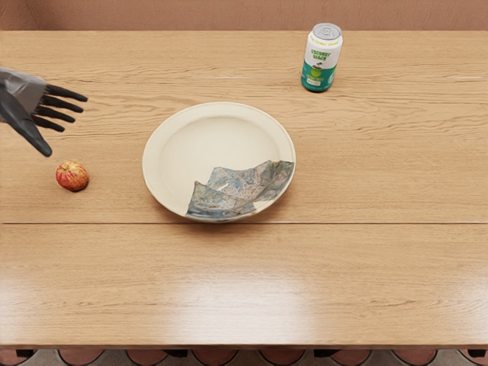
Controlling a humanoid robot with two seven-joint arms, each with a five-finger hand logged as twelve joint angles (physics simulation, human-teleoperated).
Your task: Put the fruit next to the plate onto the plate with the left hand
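The left hand (pixel 29 105) hovers, its dark fingers (pixel 67 94) spread, holding nothing. Below the fingertips, apart from them, a small round red-yellow apple (pixel 72 176) lies on the wood-grain table (pixel 244 282). Right of the fingers sits a shallow cream plate (pixel 202 145). The hand should lower and cup the smooth fruit so it cannot roll.

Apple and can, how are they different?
The apple is small, round and red; the can is taller, green and white with a silver top. The apple lies left of the plate near the open left hand; the can stands upright beyond the plate. Both sit on the table.
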